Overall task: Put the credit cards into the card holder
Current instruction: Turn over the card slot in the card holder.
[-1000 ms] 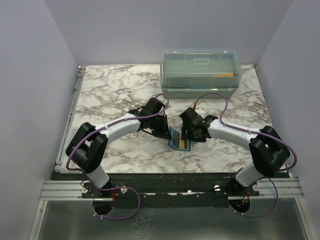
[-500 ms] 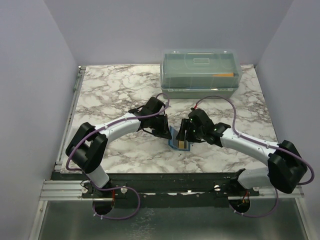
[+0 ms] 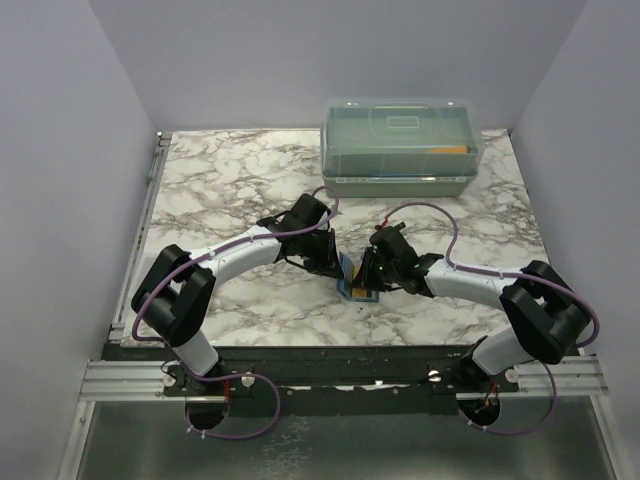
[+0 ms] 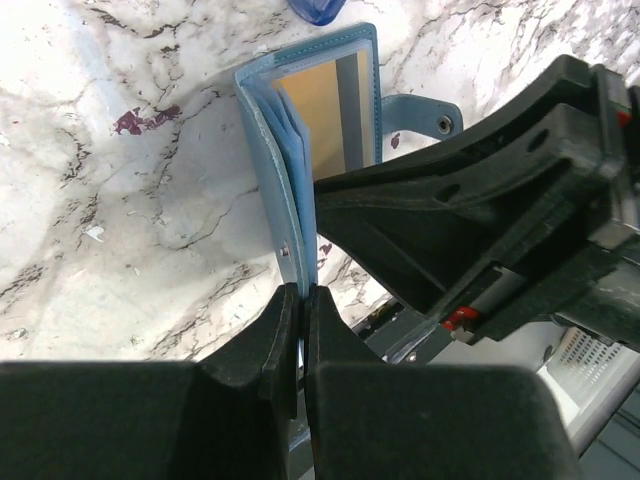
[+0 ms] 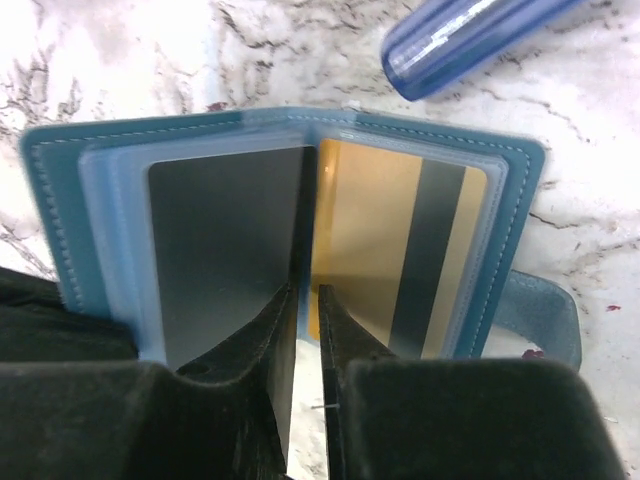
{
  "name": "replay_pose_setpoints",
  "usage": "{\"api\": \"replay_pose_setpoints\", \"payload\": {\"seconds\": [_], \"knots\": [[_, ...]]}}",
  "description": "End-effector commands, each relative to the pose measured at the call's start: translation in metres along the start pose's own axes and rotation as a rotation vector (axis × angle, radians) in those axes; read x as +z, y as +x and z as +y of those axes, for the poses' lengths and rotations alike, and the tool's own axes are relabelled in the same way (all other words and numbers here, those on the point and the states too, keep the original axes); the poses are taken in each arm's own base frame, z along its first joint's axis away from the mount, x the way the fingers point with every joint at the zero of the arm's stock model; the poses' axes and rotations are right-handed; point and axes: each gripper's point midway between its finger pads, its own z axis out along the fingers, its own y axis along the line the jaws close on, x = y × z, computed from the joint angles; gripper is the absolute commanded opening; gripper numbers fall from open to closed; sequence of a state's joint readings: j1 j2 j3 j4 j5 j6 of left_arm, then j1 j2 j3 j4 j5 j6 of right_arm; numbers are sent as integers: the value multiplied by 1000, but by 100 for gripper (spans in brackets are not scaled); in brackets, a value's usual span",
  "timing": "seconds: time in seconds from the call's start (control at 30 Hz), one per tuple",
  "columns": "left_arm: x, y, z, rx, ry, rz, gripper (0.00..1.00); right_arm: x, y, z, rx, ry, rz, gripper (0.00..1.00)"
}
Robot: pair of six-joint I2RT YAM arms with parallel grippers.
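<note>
The teal card holder [image 3: 357,287] stands open like a book on the marble. A grey credit card [image 5: 225,240] fills its left sleeve and a gold one with a dark stripe [image 5: 385,250] fills the right sleeve. My left gripper [image 4: 300,295] is shut on the holder's left cover and leaves [image 4: 272,150], holding them up on edge. My right gripper [image 5: 305,292] sits at the fold, its jaws drawn to a thin slit around the edge of the middle leaf. In the top view both grippers [image 3: 335,270] [image 3: 372,272] meet over the holder and hide most of it.
A large translucent lidded box [image 3: 400,145] stands at the back of the table. A blue translucent object [image 5: 470,35] lies on the marble just beyond the holder. The holder's snap strap [image 4: 425,110] sticks out to the side.
My right gripper has closed from wide open to a thin slit at the holder's fold, and the right arm's elbow has swung out and back. The left gripper has stayed shut and still.
</note>
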State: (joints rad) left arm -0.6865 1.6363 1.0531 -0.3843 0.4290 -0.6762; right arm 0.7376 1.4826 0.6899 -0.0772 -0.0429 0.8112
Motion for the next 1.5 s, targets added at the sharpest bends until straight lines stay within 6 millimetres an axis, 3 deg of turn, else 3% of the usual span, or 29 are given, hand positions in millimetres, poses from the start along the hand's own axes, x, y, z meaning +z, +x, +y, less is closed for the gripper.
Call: {"api": "replay_pose_setpoints", "payload": {"seconds": [0.0,0.13,0.37,0.47,0.6,0.8,1.27,1.47], "knots": [[-3,-3,-10,13,48,5,0,9,8,-10,36,13,-3,17],[1,-3,-9,2,52,11,0,12,12,-15,53,13,1,16],[0,-5,-15,3,76,8,30,13,14,-16,53,10,8,15],[0,-6,-15,5,74,1,34,13,15,-16,53,7,10,15],[3,-5,-11,-3,65,10,34,10,13,-13,53,0,7,15],[4,-6,-13,-1,69,8,24,3,8,-10,58,-10,-11,15],[13,-6,-8,0,43,11,21,2,10,-4,74,-42,-5,15],[15,-8,-8,14,30,3,8,-1,11,-8,77,-24,-8,15]]}}
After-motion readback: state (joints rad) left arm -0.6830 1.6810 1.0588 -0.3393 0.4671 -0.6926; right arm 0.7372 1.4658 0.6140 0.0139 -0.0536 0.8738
